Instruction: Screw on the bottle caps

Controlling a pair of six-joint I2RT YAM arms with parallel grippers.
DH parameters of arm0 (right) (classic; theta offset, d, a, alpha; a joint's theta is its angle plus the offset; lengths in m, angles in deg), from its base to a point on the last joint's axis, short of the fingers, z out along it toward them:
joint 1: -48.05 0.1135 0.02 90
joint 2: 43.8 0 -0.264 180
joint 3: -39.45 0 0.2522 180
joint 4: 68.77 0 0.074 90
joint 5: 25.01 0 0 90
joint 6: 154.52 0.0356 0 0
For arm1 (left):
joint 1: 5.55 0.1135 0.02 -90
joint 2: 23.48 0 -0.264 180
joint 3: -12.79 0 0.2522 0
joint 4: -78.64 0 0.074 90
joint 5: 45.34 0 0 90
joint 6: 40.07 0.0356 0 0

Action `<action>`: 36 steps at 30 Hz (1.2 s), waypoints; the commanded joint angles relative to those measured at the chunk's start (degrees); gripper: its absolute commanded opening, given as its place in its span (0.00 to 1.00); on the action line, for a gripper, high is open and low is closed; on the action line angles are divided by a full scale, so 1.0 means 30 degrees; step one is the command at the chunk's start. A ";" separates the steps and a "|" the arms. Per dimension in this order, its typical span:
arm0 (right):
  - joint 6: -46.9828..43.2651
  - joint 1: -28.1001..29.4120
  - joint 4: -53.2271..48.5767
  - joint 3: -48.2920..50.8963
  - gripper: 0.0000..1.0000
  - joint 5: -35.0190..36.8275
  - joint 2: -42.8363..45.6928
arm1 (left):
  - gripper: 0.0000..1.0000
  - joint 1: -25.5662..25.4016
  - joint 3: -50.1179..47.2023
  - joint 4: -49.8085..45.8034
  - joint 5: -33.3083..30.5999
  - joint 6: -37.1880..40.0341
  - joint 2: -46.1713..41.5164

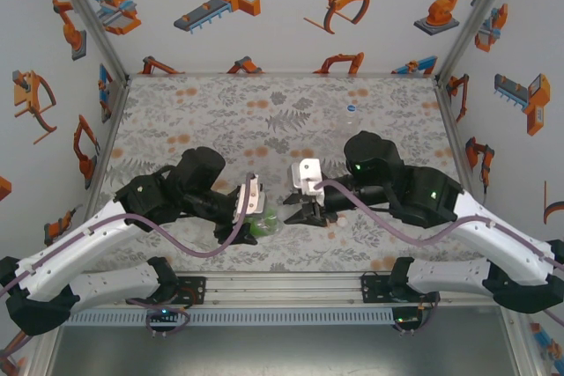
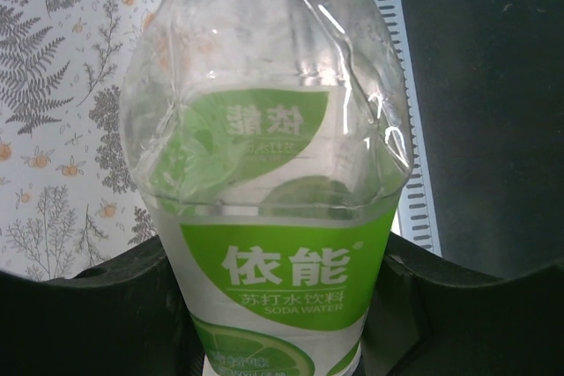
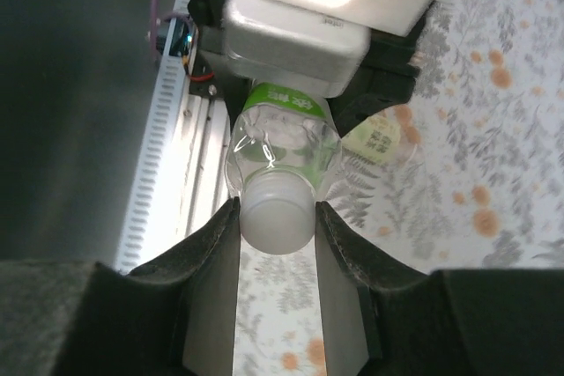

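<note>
— Where the two arms meet, what sits between the right gripper's [image 3: 276, 210] fingers?

— The white cap [image 3: 276, 216], on the neck of the green-labelled bottle [image 3: 282, 143]. One dark finger [image 3: 211, 270] presses each side of the cap, so that pincer is clamped narrow around it.

— And the bottle itself?

— Its body is gripped by the left gripper [image 2: 278, 314], whose black fingers hug the green-labelled bottle [image 2: 282, 279] just below the words "SODA WATER". The neck points away from that pincer, straight at the right one.

— What is inside the bottle?

— I cannot tell whether it holds liquid. Its clear upper wall is dented and creased, and the back of the label shows through.

— Any other bottles?

— A second one with a yellow-green label [image 3: 379, 138] lies on the floral tablecloth [image 3: 493, 173] just beyond the green-labelled bottle in the right wrist view. From above, a faint clear bottle [image 1: 351, 114] stands well apart from it, toward the back wall.

— How are the arms posed?

— From above, both reach in from the near edge with elbows swung outward and wrists turned toward each other. The left gripper [image 1: 255, 209] and the right gripper [image 1: 298, 210] face one another across the green-labelled bottle [image 1: 263, 224], which is held high over the cloth, roughly level, near the front of the table [image 1: 220, 103].
</note>
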State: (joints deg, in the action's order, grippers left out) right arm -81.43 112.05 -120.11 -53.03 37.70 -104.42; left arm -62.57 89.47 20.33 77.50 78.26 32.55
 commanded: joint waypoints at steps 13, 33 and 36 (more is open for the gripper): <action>2.7490 -0.0001 -0.0234 0.2926 0.00 1.0169 0.0831 | 0.00 -0.0064 -0.0493 0.1888 -0.3588 -0.0154 -0.1177; 2.9923 -0.0040 0.0673 0.3404 0.41 1.0803 0.1432 | 0.00 -0.0068 -0.0128 0.1443 -0.4036 -0.0167 0.0065; 2.9922 -0.0095 0.1197 0.3667 0.42 1.0530 0.1448 | 0.00 -0.0068 -0.0055 0.1544 -0.3966 -0.0192 0.0044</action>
State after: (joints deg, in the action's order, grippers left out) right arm 8.01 112.25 -116.38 -41.62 68.73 -99.98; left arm -62.55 87.28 23.32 63.82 77.26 32.88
